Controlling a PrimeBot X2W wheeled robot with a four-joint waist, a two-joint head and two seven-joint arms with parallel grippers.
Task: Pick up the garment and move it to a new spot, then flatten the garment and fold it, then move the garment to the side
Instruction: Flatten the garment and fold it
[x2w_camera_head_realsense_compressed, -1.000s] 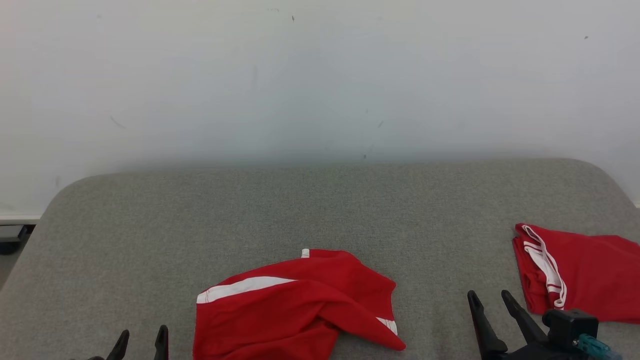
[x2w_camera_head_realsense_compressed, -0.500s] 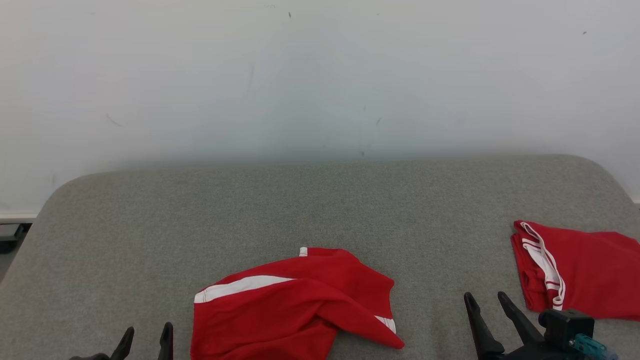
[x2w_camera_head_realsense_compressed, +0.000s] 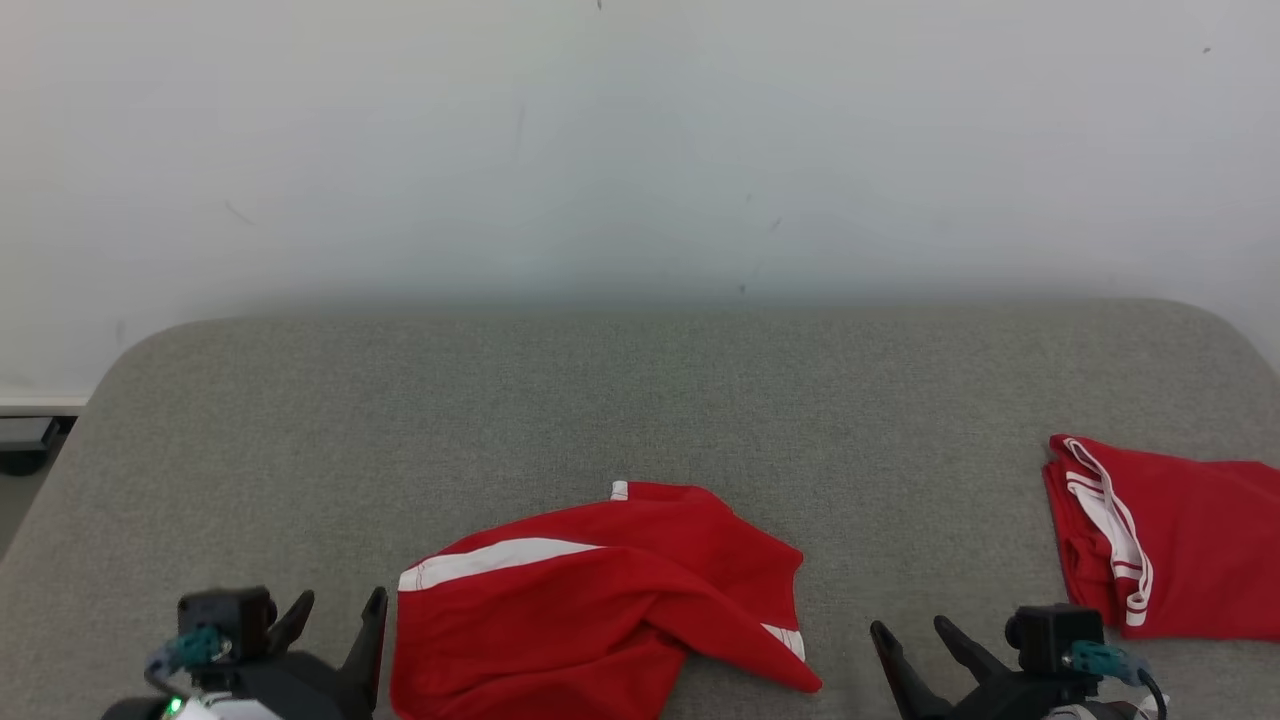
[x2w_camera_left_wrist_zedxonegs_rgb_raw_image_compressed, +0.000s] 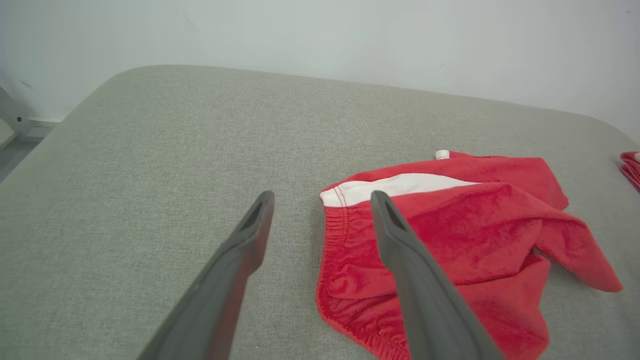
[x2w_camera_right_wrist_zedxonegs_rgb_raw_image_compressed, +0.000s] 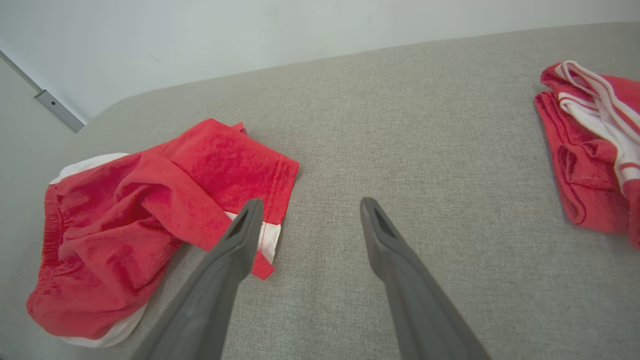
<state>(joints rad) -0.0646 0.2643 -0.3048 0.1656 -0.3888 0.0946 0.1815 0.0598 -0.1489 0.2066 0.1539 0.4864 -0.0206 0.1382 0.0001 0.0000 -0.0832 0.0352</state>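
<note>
- Red garment (x2w_camera_head_realsense_compressed: 600, 600) lies crumpled on the grey worktop (x2w_camera_head_realsense_compressed: 640, 400), at mid-width near the front edge. One white stripe faces up and the elastic waistband is toward the robot's left.
- Left hand (x2w_camera_head_realsense_compressed: 338, 600): released, fingers spread, nothing held. It sits just beside the garment's left edge, at the waistband corner. Contact with the cloth cannot be told.
- Right hand (x2w_camera_head_realsense_compressed: 910, 626): released, fingers spread, nothing held. It is over bare worktop to the right of the garment, near the tip of its leg hem.
- Second red garment (x2w_camera_head_realsense_compressed: 1190, 540) with white trim lies folded at the far right, well apart from the first.
- Plain white wall (x2w_camera_head_realsense_compressed: 640, 150) behind the worktop.
</note>
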